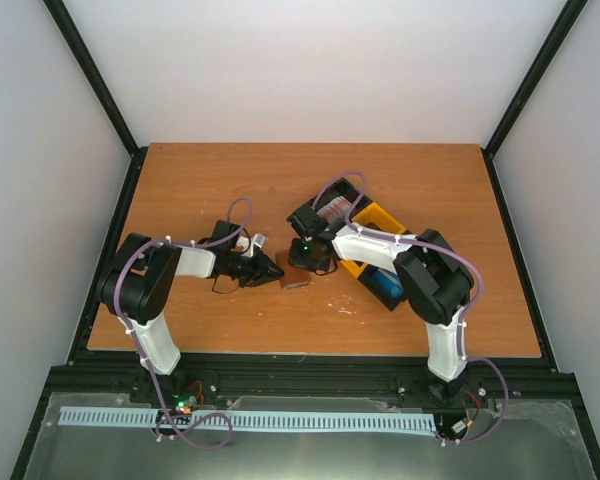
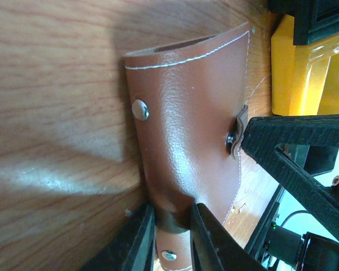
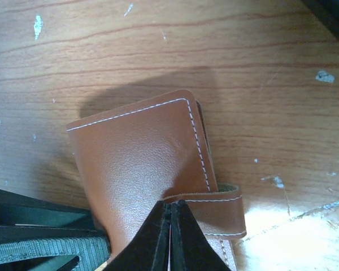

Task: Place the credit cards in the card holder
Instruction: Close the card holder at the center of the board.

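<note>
Currently, left jaws nearly closed, pinching the wallet (image 2: pixel 186 130) by its near edge. Right jaws pressed together at the snap tab (image 3: pixel 214 206), seemingly gripping it. Wallet folded, on the tabletop (image 3: pixel 158 45) between my arms. Cards (image 1: pixel 332 211) sit in the black bin (image 1: pixel 352 200) beyond my right wrist. Step, I judge: opening. Next: left lets go, right draws the tab away to spread the fold.
</note>
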Controlling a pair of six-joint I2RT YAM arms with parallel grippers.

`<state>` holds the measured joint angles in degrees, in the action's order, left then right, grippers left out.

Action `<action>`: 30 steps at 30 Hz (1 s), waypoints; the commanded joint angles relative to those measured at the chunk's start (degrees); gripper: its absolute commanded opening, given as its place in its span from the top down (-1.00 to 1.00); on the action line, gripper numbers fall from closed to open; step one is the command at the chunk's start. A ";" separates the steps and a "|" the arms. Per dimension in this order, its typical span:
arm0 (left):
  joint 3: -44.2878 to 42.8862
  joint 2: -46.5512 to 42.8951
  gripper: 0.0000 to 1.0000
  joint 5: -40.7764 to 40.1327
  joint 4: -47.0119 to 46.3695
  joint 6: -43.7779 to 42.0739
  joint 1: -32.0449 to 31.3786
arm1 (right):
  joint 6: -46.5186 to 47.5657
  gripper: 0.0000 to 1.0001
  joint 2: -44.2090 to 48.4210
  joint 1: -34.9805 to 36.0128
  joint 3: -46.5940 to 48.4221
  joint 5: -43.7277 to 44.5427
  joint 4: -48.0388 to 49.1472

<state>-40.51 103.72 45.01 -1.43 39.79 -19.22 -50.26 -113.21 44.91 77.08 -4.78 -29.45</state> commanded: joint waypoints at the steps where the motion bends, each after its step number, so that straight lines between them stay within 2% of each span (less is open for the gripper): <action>1: 4.53 7.37 0.57 -13.94 14.97 -1.13 -1.61 | -0.35 0.91 -2.69 0.32 -4.18 -8.22 4.53; 8: 4.04 7.69 0.57 -14.24 15.18 -1.28 -1.61 | 1.49 0.91 -2.91 0.01 -4.19 -11.15 5.67; 16: 3.42 7.93 0.57 -14.92 15.51 -1.13 -1.61 | 4.12 0.91 -5.68 1.03 -1.31 -5.88 -1.96; 21: 3.84 7.77 0.57 -15.10 15.50 -1.09 -1.61 | 5.52 0.91 -2.98 0.82 0.44 -4.27 -1.55; 27: 4.19 7.32 0.57 -15.13 15.50 -1.04 -1.61 | 8.27 0.79 2.26 0.02 5.58 0.54 -1.49; 30: 4.21 7.13 0.57 -15.08 15.49 -0.94 -1.61 | 10.55 0.71 0.79 0.01 8.88 4.49 -4.89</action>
<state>-41.52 104.25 45.32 -0.12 39.72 -19.27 -43.38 -114.13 44.75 81.19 -6.33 -30.59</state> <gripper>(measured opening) 0.213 0.129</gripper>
